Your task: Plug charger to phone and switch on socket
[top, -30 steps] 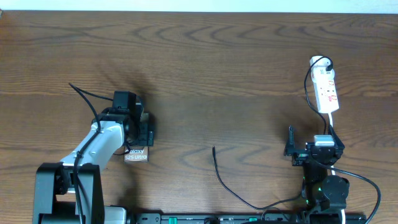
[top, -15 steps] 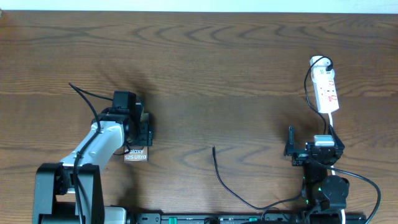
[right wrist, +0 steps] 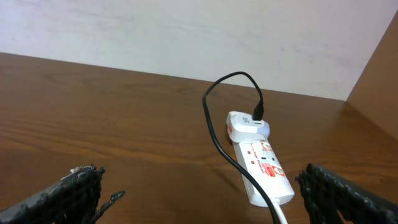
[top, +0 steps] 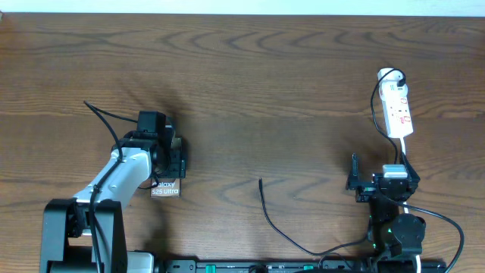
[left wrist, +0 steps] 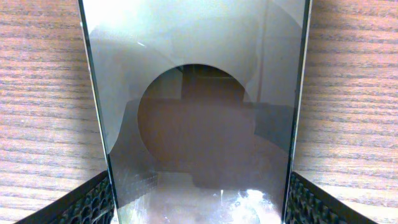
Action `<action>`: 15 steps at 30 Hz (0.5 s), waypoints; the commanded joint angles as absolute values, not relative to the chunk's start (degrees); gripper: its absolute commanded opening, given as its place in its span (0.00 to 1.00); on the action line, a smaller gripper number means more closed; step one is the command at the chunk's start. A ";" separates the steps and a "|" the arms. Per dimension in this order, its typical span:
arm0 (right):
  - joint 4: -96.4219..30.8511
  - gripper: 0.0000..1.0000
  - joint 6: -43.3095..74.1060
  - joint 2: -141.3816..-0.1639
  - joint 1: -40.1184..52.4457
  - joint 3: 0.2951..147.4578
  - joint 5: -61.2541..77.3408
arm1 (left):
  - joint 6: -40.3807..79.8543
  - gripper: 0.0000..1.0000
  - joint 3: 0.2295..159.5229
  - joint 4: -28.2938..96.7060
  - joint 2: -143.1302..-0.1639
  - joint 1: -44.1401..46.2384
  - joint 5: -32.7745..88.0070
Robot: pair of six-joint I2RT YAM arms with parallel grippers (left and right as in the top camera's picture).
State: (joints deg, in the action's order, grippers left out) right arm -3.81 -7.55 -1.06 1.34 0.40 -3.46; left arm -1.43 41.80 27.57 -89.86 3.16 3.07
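The phone (top: 167,188) lies flat at the left front of the table, its "Galaxy S25 Ultra" text end showing. My left gripper (top: 164,158) is over it. In the left wrist view the phone's glossy face (left wrist: 199,93) fills the frame, and the gripper (left wrist: 199,208) has a finger against each long edge. The charger cable's free tip (top: 261,181) lies on the table at front centre, apart from the phone. The white socket (top: 398,106) is at the right, with the charger's white plug (right wrist: 247,126) in its far end. My right gripper (top: 383,180) is open and empty, just short of the socket (right wrist: 266,167).
The thin black cable (right wrist: 214,134) loops from the plug down past the socket's side towards my right arm. It then runs along the front edge (top: 303,249). A thicker black arm cable (top: 98,114) trails left of my left arm.
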 commanded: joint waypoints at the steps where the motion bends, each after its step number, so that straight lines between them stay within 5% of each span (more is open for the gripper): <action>1: -4.01 0.99 -6.70 -1.08 1.10 0.32 -3.92 | -1.87 0.07 39.46 28.38 -93.95 2.96 -0.71; 15: -4.01 0.99 -6.70 -1.08 1.10 0.32 -3.92 | -1.21 0.07 44.66 28.62 -92.92 2.96 -0.47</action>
State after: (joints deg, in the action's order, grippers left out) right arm -3.81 -7.53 -1.08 1.34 0.40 -3.46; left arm -1.32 44.16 28.12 -91.42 3.16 2.87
